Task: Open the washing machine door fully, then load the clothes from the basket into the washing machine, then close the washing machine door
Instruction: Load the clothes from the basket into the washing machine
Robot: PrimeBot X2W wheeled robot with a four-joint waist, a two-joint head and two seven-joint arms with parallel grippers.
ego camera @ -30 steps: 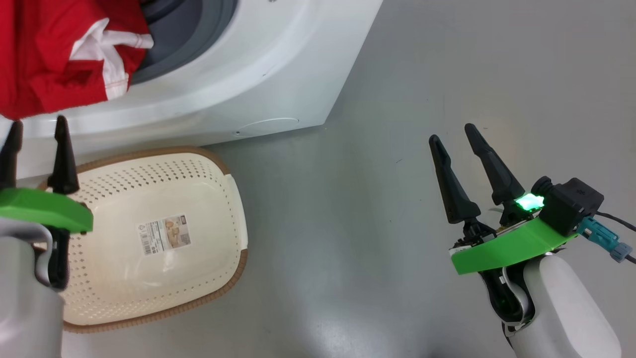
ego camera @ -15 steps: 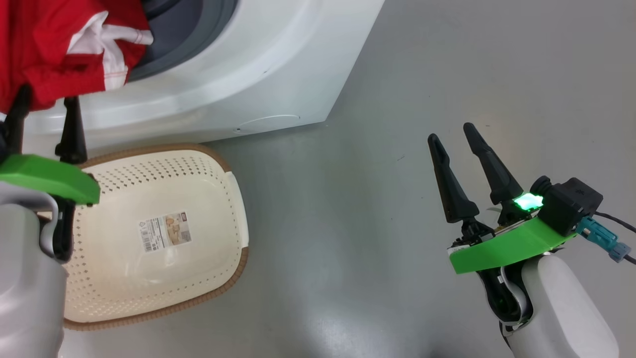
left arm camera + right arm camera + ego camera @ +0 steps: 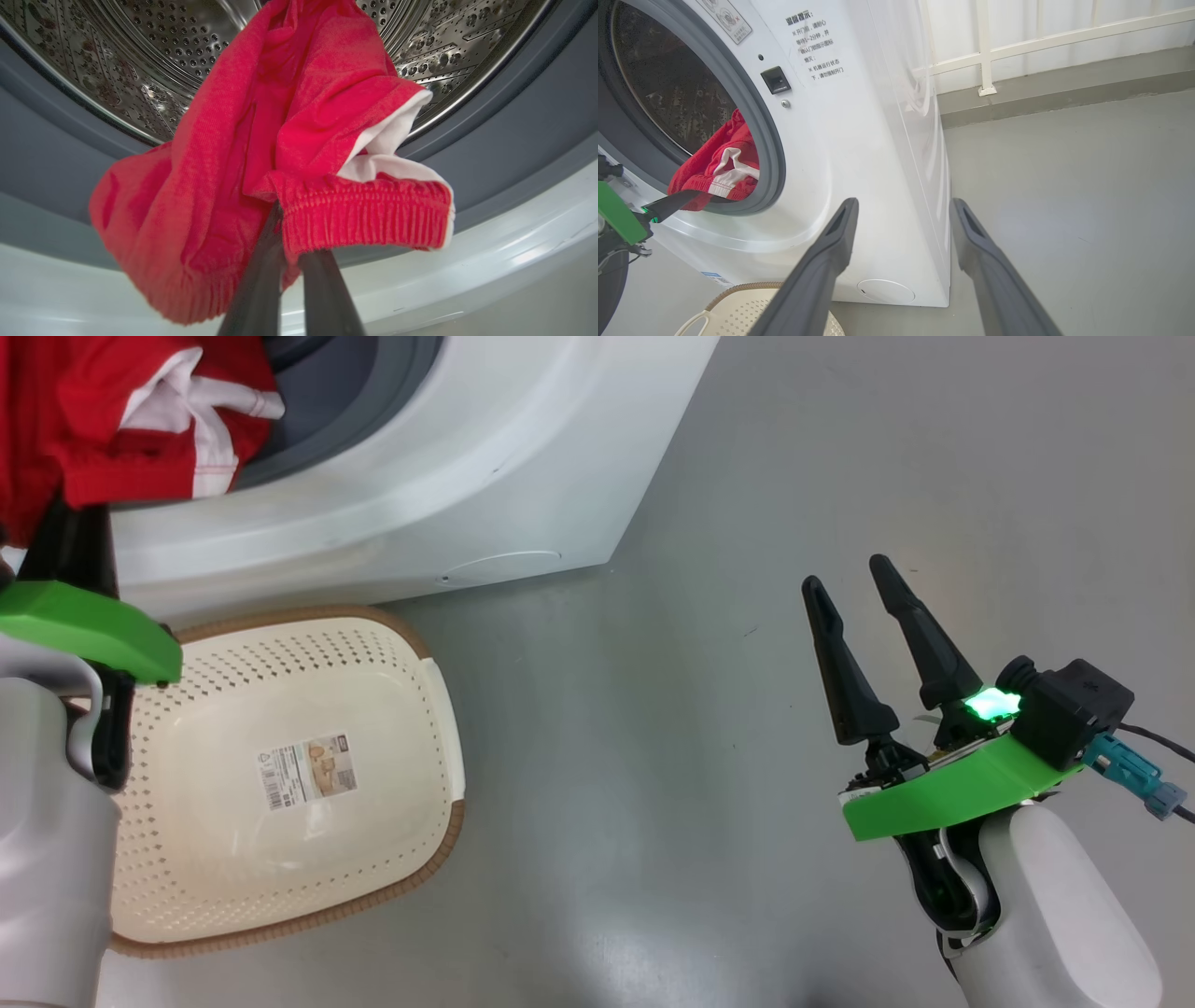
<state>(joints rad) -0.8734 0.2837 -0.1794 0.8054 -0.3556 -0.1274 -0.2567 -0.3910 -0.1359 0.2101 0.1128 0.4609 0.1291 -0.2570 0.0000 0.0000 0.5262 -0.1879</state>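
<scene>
The clothes (image 3: 261,140) are pinched by the left gripper (image 3: 288,261) at the lower lip of the washing machine (image 3: 448,457), draped over the grey gasket (image 3: 490,140), with the drum (image 3: 154,56) open beyond. The basket (image 3: 411,644) is seen just below the machine's front. The right gripper (image 3: 846,573) is held spread over open floor (image 3: 840,448), well apart from the machine's corner.

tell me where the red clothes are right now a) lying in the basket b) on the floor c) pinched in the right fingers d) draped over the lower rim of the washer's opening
D: the clothes hang over the grey gasket at the mouth of the washing machine, with the left gripper closed into the fabric.
</scene>
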